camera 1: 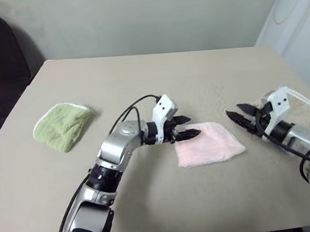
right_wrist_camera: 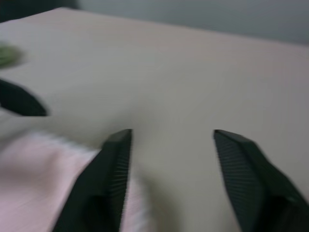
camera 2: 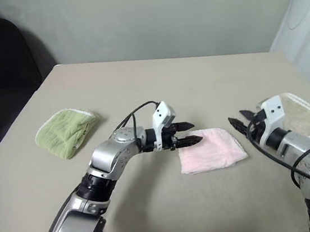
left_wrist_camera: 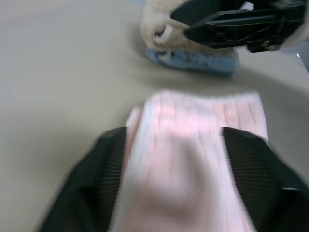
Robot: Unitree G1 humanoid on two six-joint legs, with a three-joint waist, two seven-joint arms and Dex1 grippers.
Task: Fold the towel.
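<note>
Containers: the tabletop [camera 1: 156,79] carries no box, tray or basket; the cloths lie straight on it.
Pink towels: one, the towel [camera 1: 210,145], folded into a small squarish pad, lying flat a little right of the tabletop's middle, between the two hands.
Green towels: one, the light-green towel [camera 1: 61,125], bunched up, well apart on the left side.
Beige towels: one, the beige towel [camera 2: 301,114] with white edging, at the right edge behind the right arm; in the left wrist view it lies on a blue cloth [left_wrist_camera: 195,60].
Left hand [camera 1: 183,128]: fingers spread apart, pointing to the right over the towel's left edge; whether the lower fingertip touches the towel cannot be told; nothing is pinched between the fingers.
Right hand [camera 1: 241,115]: fingers spread, holding nothing, pointing left, just beside the towel's right corner and apart from it.
</note>
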